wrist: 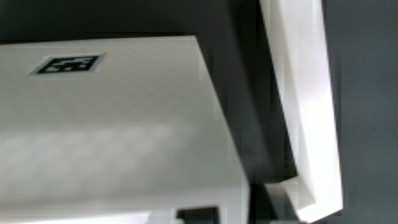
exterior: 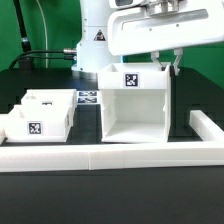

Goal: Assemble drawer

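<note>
Gripper: you see the gripper (exterior: 167, 64) hanging from the white arm (exterior: 140, 30) over the top rear corner of the drawer housing (exterior: 135, 112), on the exterior view's right. Its two fingers are almost shut on something, most likely the housing's wall.
Drawer housing: it stands upright near the middle of the dark table (exterior: 110, 195), its open face toward the exterior camera, with a square tag (exterior: 131, 81) on its upper front.
Trays: the far tray (exterior: 47, 101) and the near tray (exterior: 36, 124) sit at the exterior view's left, close together, outside the housing and apart from it.
Marker board: the marker board (exterior: 88, 97) lies flat between the far tray and the housing.
Border wall: the border wall (exterior: 110, 157) runs low along the front, just before the housing and trays.
Wrist view: you look down along the housing's white outer wall with a tag. Beside it are a dark gap and a white strip (wrist: 302, 100) you cannot identify.
</note>
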`<state>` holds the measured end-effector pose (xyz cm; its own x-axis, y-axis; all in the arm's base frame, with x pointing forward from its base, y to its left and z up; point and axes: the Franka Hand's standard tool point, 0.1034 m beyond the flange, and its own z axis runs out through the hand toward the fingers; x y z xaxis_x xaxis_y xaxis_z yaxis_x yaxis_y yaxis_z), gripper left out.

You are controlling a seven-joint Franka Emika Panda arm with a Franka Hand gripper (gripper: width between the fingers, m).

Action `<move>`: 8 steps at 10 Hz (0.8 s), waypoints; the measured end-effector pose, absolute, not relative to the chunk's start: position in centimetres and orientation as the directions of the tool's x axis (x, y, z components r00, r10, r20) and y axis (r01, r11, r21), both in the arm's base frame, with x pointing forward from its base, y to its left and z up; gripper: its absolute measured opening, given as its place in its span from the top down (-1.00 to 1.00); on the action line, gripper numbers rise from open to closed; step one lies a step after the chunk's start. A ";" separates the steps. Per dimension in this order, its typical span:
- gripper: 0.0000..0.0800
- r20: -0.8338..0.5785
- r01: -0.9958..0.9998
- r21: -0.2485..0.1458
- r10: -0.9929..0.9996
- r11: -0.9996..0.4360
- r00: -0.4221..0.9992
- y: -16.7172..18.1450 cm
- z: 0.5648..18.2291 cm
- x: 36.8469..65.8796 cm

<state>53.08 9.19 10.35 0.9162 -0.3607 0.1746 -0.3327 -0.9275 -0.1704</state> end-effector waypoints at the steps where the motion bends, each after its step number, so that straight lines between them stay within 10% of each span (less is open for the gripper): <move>1: 0.90 0.167 -0.388 -0.187 -0.418 -0.903 0.893 9.3 10.5 53.2; 8: 0.89 0.049 -0.772 -0.286 -0.813 -0.568 0.580 9.7 11.2 54.1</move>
<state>54.14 9.69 11.17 0.5804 -0.8128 0.0494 -0.7716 -0.5683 -0.2856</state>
